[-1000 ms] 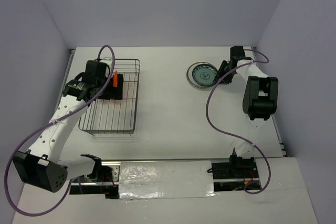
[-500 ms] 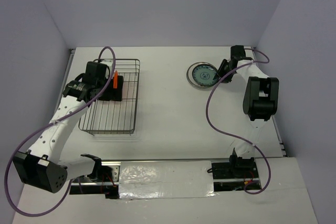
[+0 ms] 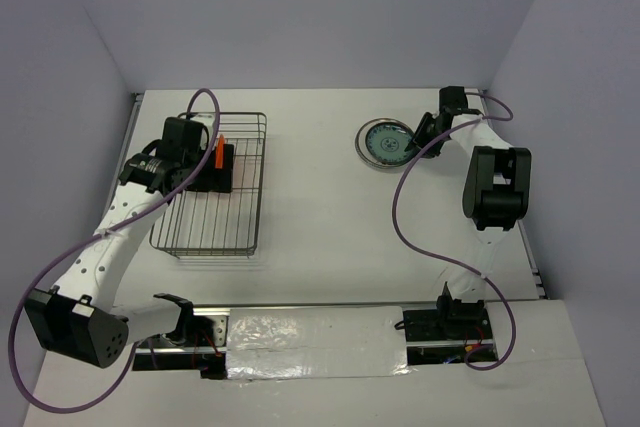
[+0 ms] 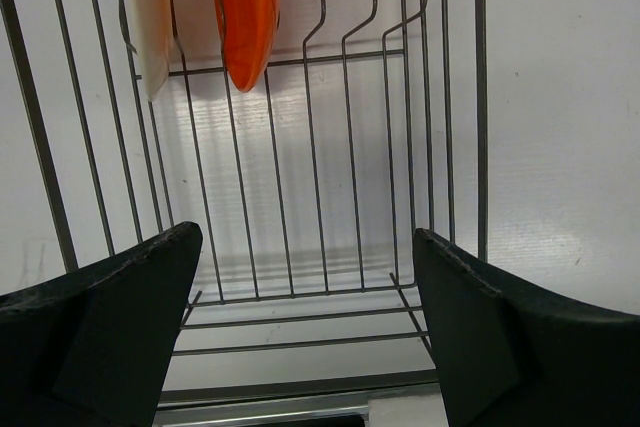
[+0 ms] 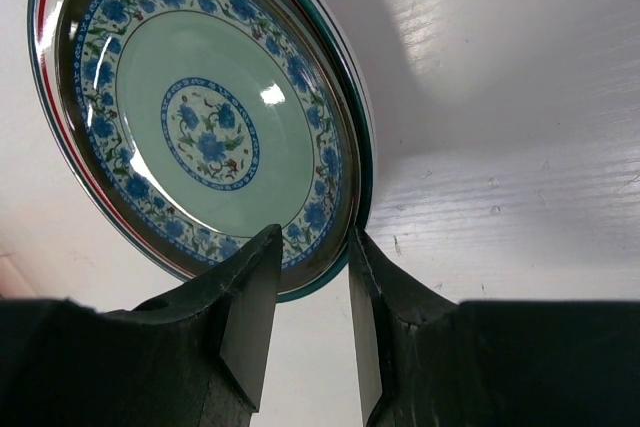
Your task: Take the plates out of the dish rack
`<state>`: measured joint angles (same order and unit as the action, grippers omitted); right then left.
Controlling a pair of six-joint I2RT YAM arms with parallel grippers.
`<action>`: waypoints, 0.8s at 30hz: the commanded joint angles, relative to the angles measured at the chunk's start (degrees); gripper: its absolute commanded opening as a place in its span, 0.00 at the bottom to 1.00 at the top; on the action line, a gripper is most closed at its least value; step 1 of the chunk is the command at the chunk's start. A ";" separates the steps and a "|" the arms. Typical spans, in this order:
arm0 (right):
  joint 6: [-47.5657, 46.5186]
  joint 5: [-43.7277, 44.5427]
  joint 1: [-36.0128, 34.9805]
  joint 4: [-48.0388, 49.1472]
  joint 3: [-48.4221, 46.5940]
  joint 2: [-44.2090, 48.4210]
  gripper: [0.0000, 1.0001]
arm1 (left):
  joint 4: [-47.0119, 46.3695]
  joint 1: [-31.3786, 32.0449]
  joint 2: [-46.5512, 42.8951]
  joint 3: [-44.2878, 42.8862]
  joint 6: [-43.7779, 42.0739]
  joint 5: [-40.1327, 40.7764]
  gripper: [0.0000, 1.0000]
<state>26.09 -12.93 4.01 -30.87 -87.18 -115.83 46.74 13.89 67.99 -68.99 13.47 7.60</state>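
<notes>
Left claw point(image 4: 305, 237) gapes toward two racked plates point(image 4: 246, 7) point(image 4: 148, 17); right claw point(image 5: 312, 237) straddles one teal plate point(image 5: 205, 127), grip unclear.

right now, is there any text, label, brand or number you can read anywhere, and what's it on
None: no readable text in any view.
The teal plate carries only a blue floral pattern, no letters.
The orange plate, the cream plate and the rack are unmarked where visible.

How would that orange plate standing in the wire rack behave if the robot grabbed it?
The orange plate looks glossy and hard, so it is probably stiff but slippery to grip. It stands on edge between wires of the dish rack, so nudged free it might roll. If it is ceramic, a drop could chip it.
</notes>
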 commanded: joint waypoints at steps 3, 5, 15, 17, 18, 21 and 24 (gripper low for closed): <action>0.63 -0.34 0.12 1.52 -0.45 0.17 0.41 | -0.78 -0.44 -0.93 0.61 -0.82 -0.65 1.00; 0.89 -0.08 0.03 1.87 0.34 0.08 0.41 | -0.78 -0.44 -0.84 0.61 -0.99 -0.56 1.00; 1.07 1.07 -0.49 3.79 2.62 -0.01 0.41 | -0.51 -0.53 -0.93 0.53 -1.26 -0.21 0.99; 1.16 0.71 -0.50 3.98 2.80 -0.36 0.42 | -0.42 -0.62 -0.84 0.17 -1.26 -0.21 1.00; 1.25 0.80 -0.58 3.80 2.37 -0.62 0.43 | -0.34 -0.62 -0.84 0.00 -1.26 0.05 1.00; 1.33 1.15 -0.67 3.89 1.84 -1.50 0.46 | -0.07 -0.62 -0.75 -0.53 -1.17 0.23 0.99; 1.86 1.24 -0.76 4.24 1.66 -2.38 0.48 | 0.02 -0.62 -0.92 -0.88 -1.26 0.49 0.99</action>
<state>27.83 -12.97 3.49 -26.68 -85.45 -116.22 47.07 13.58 67.99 -68.23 13.39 7.64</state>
